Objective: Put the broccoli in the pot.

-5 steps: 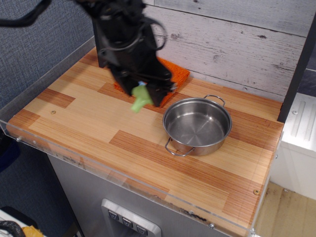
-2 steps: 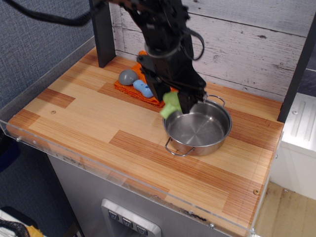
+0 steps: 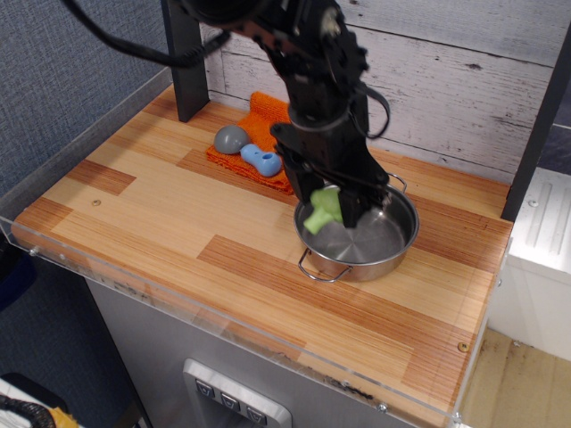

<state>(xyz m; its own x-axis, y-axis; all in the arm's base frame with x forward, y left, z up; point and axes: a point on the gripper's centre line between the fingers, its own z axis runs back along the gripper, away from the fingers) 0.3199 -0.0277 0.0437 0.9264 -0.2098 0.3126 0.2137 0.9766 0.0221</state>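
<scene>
I am holding the broccoli pinched in the claw, which is closing tight on it. It is hanging over the left rim of the pot, which is sitting on the table.

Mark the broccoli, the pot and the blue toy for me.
broccoli (image 3: 323,210), observation.image view, on its bumpy floret head.
pot (image 3: 370,265), observation.image view, on its front outer wall.
blue toy (image 3: 260,160), observation.image view, on its middle.

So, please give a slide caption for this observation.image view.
Black gripper holds small light-green toy broccoli above shiny steel pot.
</scene>
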